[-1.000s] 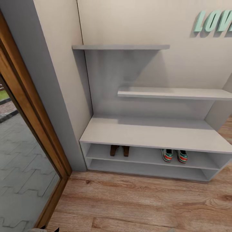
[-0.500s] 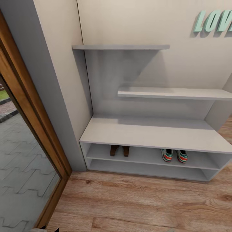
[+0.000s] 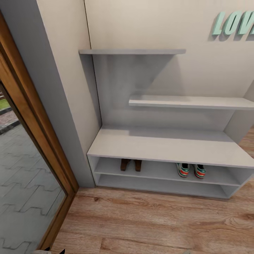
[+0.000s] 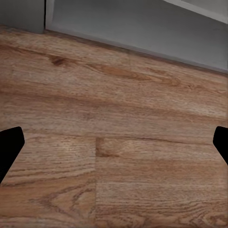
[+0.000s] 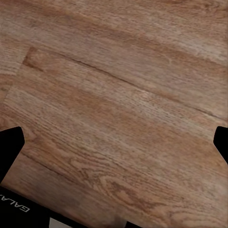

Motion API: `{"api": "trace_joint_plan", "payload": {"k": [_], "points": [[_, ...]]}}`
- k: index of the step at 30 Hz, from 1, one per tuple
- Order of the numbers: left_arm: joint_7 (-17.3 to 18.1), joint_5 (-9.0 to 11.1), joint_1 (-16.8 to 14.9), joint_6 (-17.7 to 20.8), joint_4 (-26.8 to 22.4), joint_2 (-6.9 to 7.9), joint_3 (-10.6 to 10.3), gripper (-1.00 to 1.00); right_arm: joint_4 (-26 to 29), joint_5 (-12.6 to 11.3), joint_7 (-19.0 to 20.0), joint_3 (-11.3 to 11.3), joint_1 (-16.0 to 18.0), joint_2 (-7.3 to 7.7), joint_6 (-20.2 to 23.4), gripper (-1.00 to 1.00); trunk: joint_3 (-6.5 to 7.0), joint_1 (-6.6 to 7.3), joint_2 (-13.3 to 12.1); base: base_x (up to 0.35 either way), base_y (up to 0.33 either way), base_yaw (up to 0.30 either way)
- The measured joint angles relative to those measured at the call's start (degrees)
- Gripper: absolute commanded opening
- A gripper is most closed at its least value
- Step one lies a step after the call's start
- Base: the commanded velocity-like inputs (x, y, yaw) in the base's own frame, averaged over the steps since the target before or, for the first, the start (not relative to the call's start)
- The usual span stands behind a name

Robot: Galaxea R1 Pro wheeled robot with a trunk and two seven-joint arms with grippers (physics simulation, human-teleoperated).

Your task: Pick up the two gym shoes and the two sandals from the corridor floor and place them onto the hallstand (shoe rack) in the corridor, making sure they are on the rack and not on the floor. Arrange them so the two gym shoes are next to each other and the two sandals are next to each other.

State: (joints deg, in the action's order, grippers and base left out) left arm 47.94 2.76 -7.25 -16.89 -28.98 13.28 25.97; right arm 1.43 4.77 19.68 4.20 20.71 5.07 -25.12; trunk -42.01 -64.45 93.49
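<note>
Flanking hallstand [image 3: 165,146] (sandals [image 3: 131,164], gym shoes [image 3: 191,170] shelved): glass door [image 3: 24,183], wall lettering [image 3: 234,22].

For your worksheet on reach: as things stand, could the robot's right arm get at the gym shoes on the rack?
Probably yes. The gym shoes sit near the open front of the hallstand's upper low shelf, and the right gripper is open and empty over the floor.

Mint-green wall lettering [image 3: 233,22] mounted on beige wall [image 3: 148,24]. Wood-framed glass door [image 3: 24,148] along the wall's corner; grey paving [image 3: 17,183] beyond.
</note>
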Motion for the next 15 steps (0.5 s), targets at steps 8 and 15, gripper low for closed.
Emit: {"api": "trace_joint_plan", "payload": {"k": [8,15], "points": [[0.03,0.00,0.00,0.00,-0.01,0.00,-0.02,1.00,0.00,0.00,0.00,0.01,0.00,0.01,0.00,1.00,0.00,0.00,0.00,0.000,0.000,0.000],[-0.02,-0.03,0.00,0.00,-0.01,0.00,-0.02,1.00,0.00,0.00,0.00,0.00,0.00,0.01,0.00,1.00,0.00,0.00,0.00,0.000,0.000,0.000]]}}
